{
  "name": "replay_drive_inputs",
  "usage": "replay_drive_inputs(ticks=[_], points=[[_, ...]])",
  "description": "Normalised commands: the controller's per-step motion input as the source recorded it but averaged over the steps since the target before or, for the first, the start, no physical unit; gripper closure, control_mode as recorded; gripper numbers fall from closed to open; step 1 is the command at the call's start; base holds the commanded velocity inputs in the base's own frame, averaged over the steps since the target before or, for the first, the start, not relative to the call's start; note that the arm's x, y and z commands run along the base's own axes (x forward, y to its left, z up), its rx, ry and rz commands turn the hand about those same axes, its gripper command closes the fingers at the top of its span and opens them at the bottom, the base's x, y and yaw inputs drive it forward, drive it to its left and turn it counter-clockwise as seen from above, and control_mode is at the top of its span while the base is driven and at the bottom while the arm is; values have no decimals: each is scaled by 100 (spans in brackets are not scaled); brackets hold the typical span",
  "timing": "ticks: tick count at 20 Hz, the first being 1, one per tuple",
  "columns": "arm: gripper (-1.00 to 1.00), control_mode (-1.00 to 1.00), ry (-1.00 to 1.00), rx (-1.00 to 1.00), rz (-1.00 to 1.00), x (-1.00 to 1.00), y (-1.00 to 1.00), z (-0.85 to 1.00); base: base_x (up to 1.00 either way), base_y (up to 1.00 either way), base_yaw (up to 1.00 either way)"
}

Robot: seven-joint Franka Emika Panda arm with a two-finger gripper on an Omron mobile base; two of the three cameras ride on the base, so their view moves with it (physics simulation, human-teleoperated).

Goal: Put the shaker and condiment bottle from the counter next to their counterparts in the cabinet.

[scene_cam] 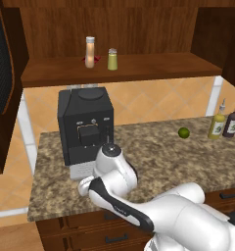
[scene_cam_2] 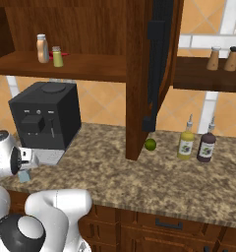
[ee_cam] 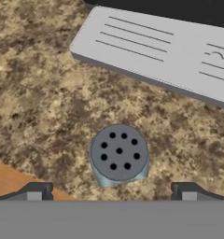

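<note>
The shaker (ee_cam: pixel 118 155) stood upright on the speckled table (ee_cam: pixel 44 102), just in front of the coffee machine's grey drip tray (ee_cam: pixel 156 51), with the pincer (ee_cam: pixel 111 191) spread wide above it, holding nothing. Up on the cabinet (scene_cam: pixel 139 66) shelf above the coffee machine (scene_cam: pixel 85 125), the condiment bottle (scene_cam: pixel 90 52) stood beside the yellow-green shaker (scene_cam: pixel 112 59).

A rendered home kitchen is shown. A speckled granite counter (scene_cam: pixel 153 152) is set over wooden drawers (scene_cam_2: pixel 154 226), backed by orange wall tiles (scene_cam: pixel 153 100). A black coffee machine (scene_cam: pixel 85 125), a lime (scene_cam: pixel 183 132) and spouted bottles (scene_cam_2: pixel 186 142) are placed below a dark wooden cabinet (scene_cam: pixel 139 68).
</note>
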Motion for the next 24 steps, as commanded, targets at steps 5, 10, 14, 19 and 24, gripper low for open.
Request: replay_drive_inputs(ticks=[5, 10, 14, 19, 24], points=[[-100, -100, 0, 0, 3, 2, 0, -17, 0, 0, 0], [-100, -100, 0, 0, 2, 17, 0, -12, 0, 0, 0], [-100, -100, 0, 0, 2, 21, 0, -8, 0, 0, 0], [-100, -100, 0, -1, 1, 14, 4, -17, 0, 0, 0], [100, -100, 0, -6, 0, 1, 25, -38, 0, 0, 0]])
